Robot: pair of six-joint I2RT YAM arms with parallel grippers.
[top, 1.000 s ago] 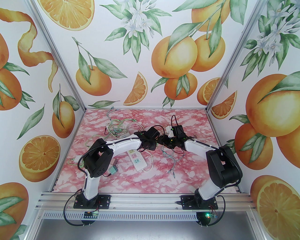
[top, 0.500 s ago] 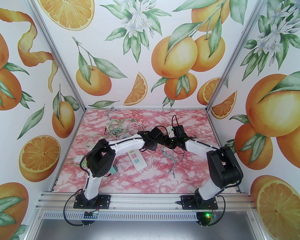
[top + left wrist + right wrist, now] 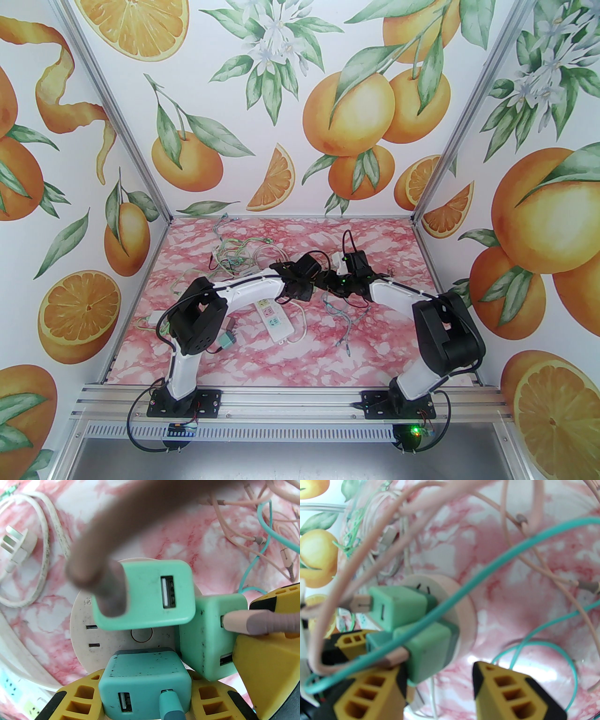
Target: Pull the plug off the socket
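Left hand (image 3: 146,684) grasps a plug (image 3: 140,667) seated in the socket (image 3: 79,618); right hand (image 3: 440,669), released, sits beside a second plug (image 3: 426,651).

White power strip (image 3: 274,321) flat on pink marble table (image 3: 375,356); cable tangle (image 3: 232,255) back left; orange-print walls (image 3: 281,117).

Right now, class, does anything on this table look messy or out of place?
Yes. Loose pink cables and a teal cable sprawl tangled over the table; the teal one drapes across the green chargers crowding the round socket.
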